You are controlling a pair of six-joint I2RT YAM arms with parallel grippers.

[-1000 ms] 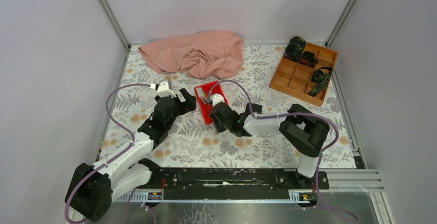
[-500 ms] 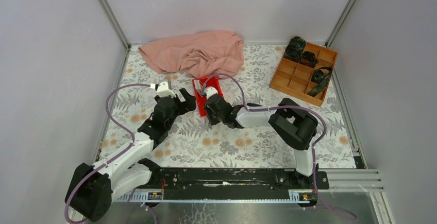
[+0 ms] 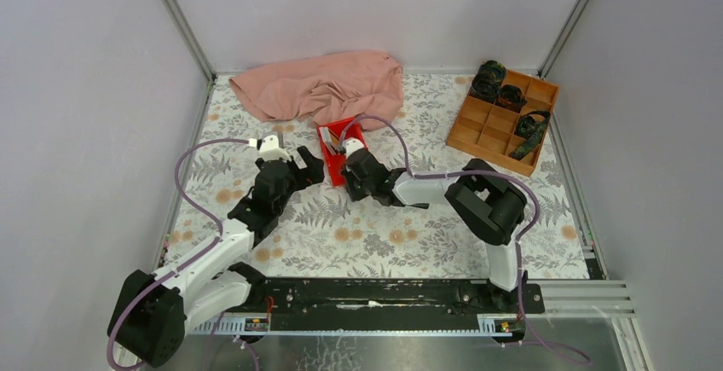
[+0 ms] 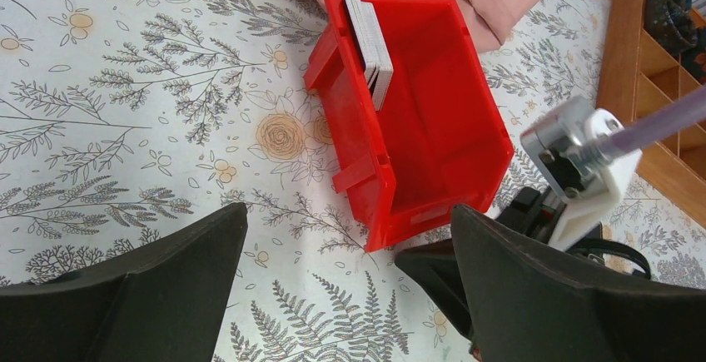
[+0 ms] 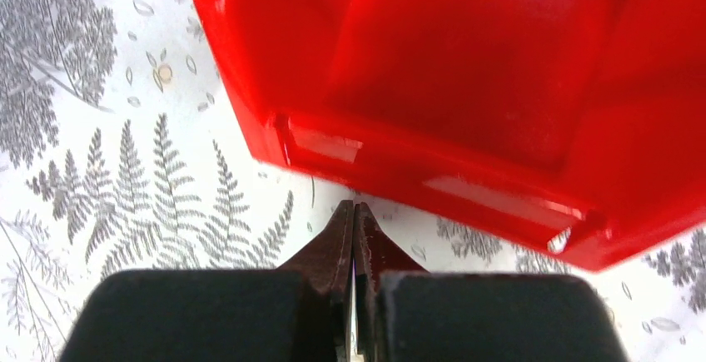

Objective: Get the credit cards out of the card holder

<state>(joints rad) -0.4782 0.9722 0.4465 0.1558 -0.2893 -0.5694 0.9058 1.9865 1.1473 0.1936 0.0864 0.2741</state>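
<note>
We show two arms reaching from the near edge of the flower-printed worktop toward its middle. The left gripper hovers just left of a red tray. Its fingers are spread wide and hold nothing. The right gripper lies low on the worktop, with its fingers pressed together and nothing between them. Its tips point at the tray's near wall and stand just beside it; we cannot tell whether they touch.

The tray sits askew between the two grippers. Inside it we see the credit cards, a thin pale grey stack standing on edge against the tray's left wall toward its far end. The rest of the tray floor is bare.

The tray's far end meets the edge of a crumpled pink cloth. Well apart, at the far right corner, a wooden box with open compartments holds dark items in several cells along its far and right sides.
</note>
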